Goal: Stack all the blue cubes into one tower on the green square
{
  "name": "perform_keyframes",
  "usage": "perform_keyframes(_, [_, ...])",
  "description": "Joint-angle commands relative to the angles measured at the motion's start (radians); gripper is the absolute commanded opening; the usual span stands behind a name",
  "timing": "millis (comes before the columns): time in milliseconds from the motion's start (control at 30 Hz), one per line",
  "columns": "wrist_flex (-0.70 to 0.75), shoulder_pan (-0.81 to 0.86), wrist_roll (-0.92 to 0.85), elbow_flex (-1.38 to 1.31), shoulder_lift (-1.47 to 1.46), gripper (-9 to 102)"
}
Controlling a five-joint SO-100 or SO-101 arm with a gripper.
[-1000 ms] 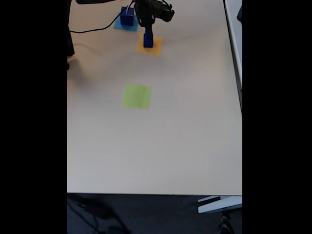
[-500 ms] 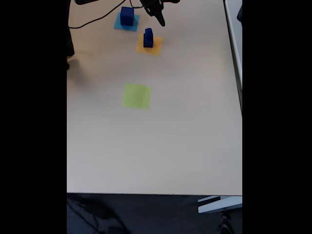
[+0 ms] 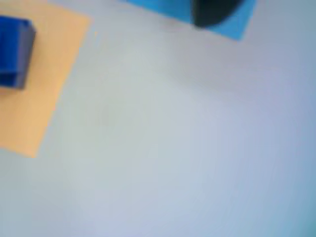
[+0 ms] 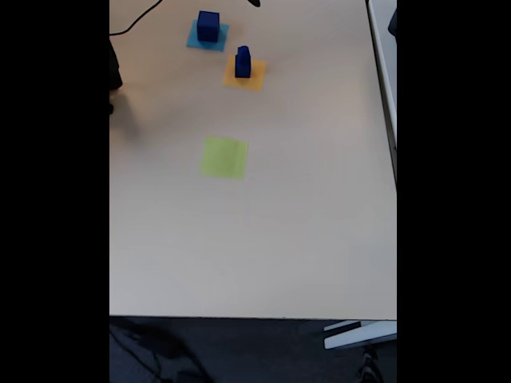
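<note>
change: tool lifted off the two-cube stack on the orange square, now at top edge, jaw state cannot tell | big cube on light-blue square | green square bare | meaning: tower not begun there

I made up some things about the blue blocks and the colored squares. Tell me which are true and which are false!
1. The green square has nothing on it. True.
2. All the blue cubes are piled on the green square. False: none is there; one cube sits on the light-blue square, and a small stack stands on the orange square.
3. The orange square lies between the light-blue square and the green square in the fixed view. True.
4. The gripper is holding a blue cube. False: every cube seen rests on a paper square, with nothing gripping it.
5. The green square touches the orange square. False: bare table separates them.
</note>
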Motion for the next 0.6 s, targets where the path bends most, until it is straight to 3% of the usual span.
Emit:
perform_keyframes(0, [0.009, -0.025, 0.091, -0.005, -0.012, 28])
perform_keyframes(467, [0.032, -0.069, 0.210, -0.130, -0.236, 31])
perform_keyframes(567, [0.032, -0.091, 0.255, -0.161, -0.267, 41])
